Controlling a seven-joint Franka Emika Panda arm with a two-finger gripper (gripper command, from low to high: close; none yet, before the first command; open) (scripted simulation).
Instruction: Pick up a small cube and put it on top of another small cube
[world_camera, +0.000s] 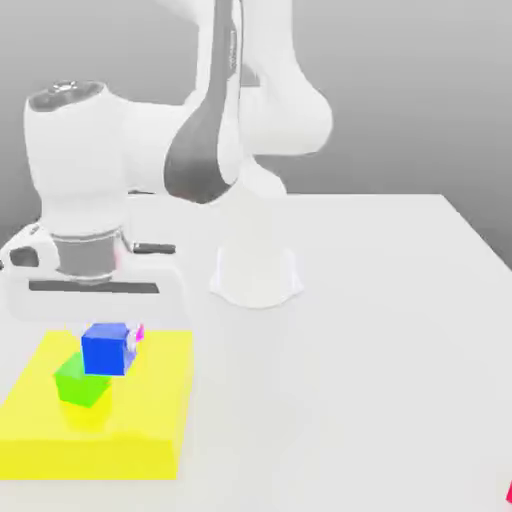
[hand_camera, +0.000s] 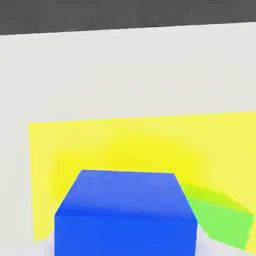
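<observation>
The small blue cube (world_camera: 104, 349) hangs right under the hand, over the flat yellow slab (world_camera: 140, 420). It also appears very close up in the hand view as the blue cube (hand_camera: 125, 215). My gripper (world_camera: 108, 328) comes straight down onto it and is shut on it. The green cube (world_camera: 80, 384) lies on the slab, beside and slightly lower than the blue one, toward the exterior view's left and nearer the camera. In the hand view the green cube (hand_camera: 220, 215) peeks out from beside the blue one, their edges overlapping.
A sliver of magenta (world_camera: 138, 332) shows just behind the blue cube. Another magenta thing (world_camera: 509, 492) pokes in at the lower corner on the exterior view's right. The robot's white base (world_camera: 256, 275) stands mid-table. The white table (world_camera: 380, 380) stretches to the exterior view's right.
</observation>
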